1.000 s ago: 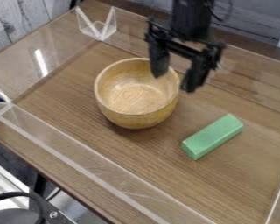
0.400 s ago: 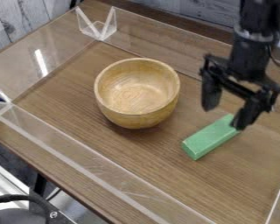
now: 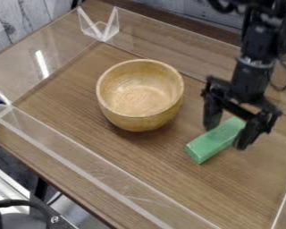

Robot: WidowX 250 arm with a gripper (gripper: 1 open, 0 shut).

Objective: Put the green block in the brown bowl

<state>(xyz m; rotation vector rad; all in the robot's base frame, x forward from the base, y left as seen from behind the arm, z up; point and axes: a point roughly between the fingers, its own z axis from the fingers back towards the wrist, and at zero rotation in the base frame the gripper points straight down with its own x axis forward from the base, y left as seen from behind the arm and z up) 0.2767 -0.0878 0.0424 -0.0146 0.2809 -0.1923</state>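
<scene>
Can't see all of the green block's [image 3: 209, 144] far end, partly covered by the gripper [image 3: 227, 127]. Can't tell whether block and gripper touch. Lose the robot arm [image 3: 256, 45] past the far edge, the black cable [image 3: 26, 205] past the left.

Single camera view on record. It looks steeply down from above onto the wooden table [image 3: 121, 170], facing across it at a slant. Set fairly near; the bowl [image 3: 139, 95] lies near the centre and the table's edge crosses the lower left.
</scene>
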